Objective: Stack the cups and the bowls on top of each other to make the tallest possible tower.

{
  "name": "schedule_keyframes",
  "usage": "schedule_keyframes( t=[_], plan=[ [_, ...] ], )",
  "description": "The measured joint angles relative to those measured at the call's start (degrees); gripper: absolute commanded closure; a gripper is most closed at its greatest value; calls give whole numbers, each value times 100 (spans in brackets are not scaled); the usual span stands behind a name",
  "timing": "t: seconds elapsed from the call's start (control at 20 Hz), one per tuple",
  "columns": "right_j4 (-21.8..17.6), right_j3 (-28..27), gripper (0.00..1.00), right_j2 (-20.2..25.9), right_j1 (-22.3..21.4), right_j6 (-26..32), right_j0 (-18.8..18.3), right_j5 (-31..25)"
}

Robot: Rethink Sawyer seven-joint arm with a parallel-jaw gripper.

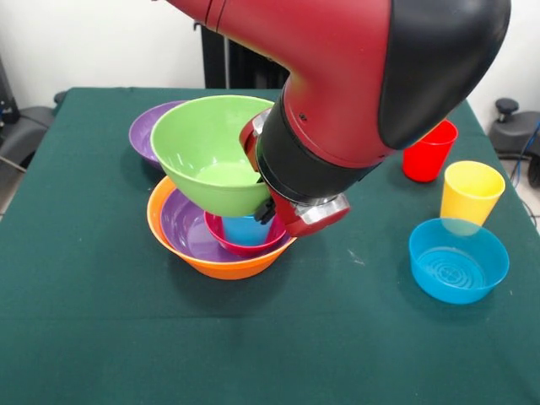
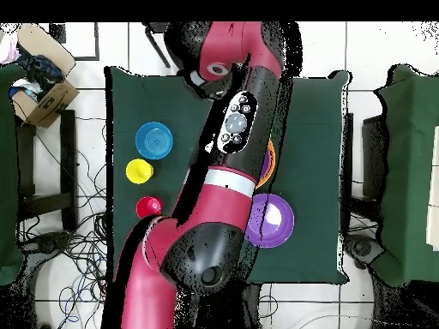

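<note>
Tower (image 1: 221, 245): large orange bowl (image 1: 207, 263) at the base, a purple bowl (image 1: 181, 228) nested in it, a small pink-red bowl (image 1: 245, 243) inside that, a blue cup (image 1: 245, 229) standing in the pink-red one.
Green bowl (image 1: 211, 152): tilted, resting on or just above the blue cup, hard against the gripper (image 1: 272, 207).
Gripper: fingers mostly hidden behind the green bowl and wrist; they hold the bowl by its rim, but I cannot tell how far open they are.
Step in hand: by my reading, seating the green bowl on the pile.
Next move: calls for levelling it before any release, since it leans.
Loose pieces: second purple bowl (image 1: 150, 128) behind the tower; red cup (image 1: 429, 152), yellow cup (image 1: 471, 192) and small blue bowl (image 1: 458, 260) well apart, to one side.
Surface: dark green cloth (image 1: 84, 321) over the table.
Room: pale tiled floor (image 2: 381, 47), trailing cables, a cardboard box (image 2: 43, 86) off one corner.
</note>
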State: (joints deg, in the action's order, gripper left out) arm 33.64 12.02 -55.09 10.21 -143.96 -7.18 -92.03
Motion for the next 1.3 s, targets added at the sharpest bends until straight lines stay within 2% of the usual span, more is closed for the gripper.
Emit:
schedule_keyframes(
  t=[1.3],
  plan=[
    [-1,61,100,141,-50,0,187,1]
  ],
)
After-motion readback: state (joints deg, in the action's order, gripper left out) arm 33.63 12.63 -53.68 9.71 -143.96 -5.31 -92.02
